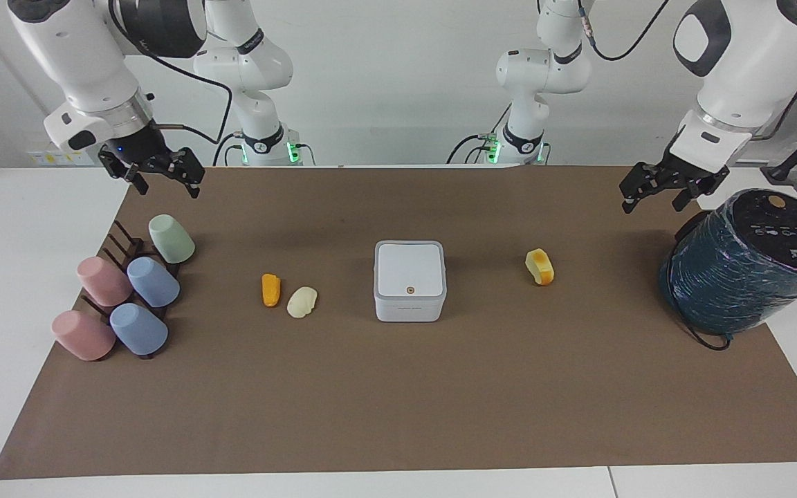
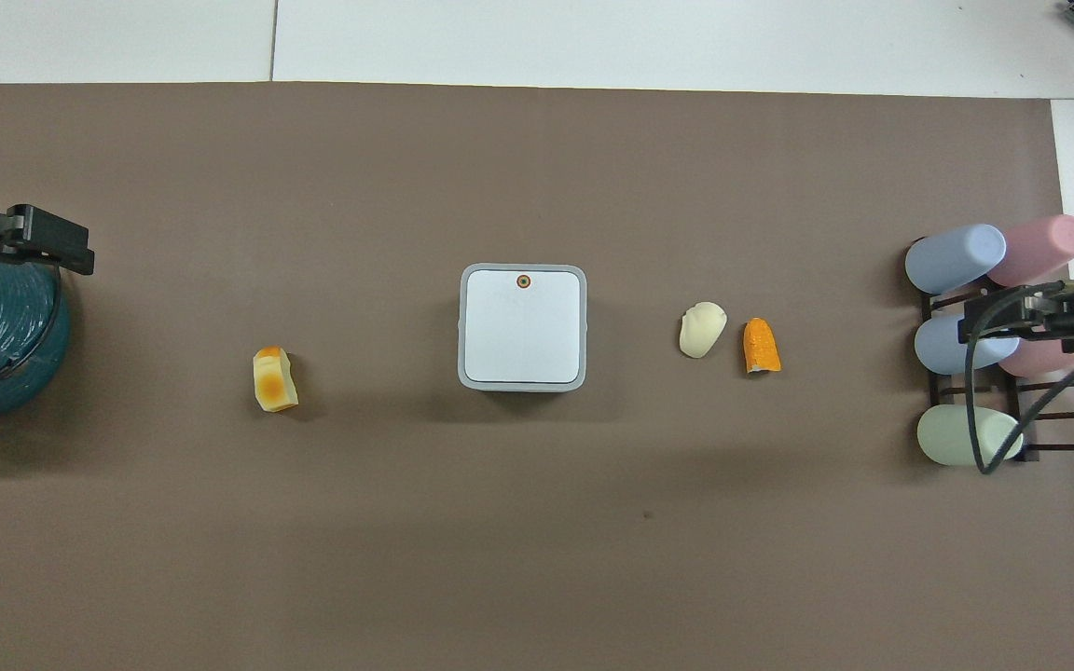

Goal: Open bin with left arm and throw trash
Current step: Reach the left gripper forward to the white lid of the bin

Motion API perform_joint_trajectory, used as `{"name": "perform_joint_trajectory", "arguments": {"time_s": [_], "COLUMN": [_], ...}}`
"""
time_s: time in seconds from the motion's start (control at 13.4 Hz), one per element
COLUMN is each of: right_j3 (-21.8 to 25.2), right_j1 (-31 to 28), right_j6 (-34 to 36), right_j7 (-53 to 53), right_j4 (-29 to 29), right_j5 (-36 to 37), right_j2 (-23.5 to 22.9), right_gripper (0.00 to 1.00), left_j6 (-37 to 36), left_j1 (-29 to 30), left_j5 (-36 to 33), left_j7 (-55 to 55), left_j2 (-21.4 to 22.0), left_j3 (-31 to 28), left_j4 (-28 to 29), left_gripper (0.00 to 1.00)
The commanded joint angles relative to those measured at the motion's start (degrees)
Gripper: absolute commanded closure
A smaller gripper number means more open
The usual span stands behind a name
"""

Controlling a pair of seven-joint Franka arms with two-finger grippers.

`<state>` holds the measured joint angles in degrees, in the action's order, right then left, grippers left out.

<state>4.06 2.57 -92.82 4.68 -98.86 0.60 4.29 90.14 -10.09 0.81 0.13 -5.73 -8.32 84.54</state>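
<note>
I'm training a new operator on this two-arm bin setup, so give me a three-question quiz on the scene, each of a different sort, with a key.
1. True or false: the lid of the bin is open.
2. Which trash piece lies toward the left arm's end of the table?
A. orange wedge
B. cream-white lump
C. yellow chunk
3. Fill in: the left gripper hangs beside the dark teal ____, while the right gripper waits above the pastel cups.

Key: 1 false; 2 C; 3 cylinder.
</note>
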Motion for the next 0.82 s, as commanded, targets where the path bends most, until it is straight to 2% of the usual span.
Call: {"name": "perform_joint_trajectory", "arguments": {"time_s": [0.0, 0.52, 0.67, 0.75], "right_j3": [-0.8, -0.8, -2.3, -2.3], "right_j1": [-0.5, -0.5, -0.3, -0.5], "right_j6": [-0.3, 0.1, 0.4, 0.3], "right_j7": [-0.5, -0.5, -0.3, -0.5], "right_j4": [0.4, -0.1, -0.2, -0.3], "right_j5": [0.8, 0.3, 0.4, 0.4], "right_j2": [0.6, 0.9, 1.0, 1.0], "right_gripper": [0.00, 0.00, 0.00, 0.00], "left_j6": [-0.8, -0.8, -0.8, -0.8], "left_j1": [0.0, -0.5, -0.7, -1.0], "left_j5": [1.0, 0.9, 0.9, 0.9], "left_j7": [0.3, 0.2, -0.2, -0.5], "left_j2": [0.2, 0.4, 0.4, 0.4], "left_j3": [-0.1, 0.0, 0.4, 0.5], "left_j4": [-0.7, -0.4, -0.3, -0.2], "left_gripper": [0.00, 0.00, 0.00, 0.10]}}
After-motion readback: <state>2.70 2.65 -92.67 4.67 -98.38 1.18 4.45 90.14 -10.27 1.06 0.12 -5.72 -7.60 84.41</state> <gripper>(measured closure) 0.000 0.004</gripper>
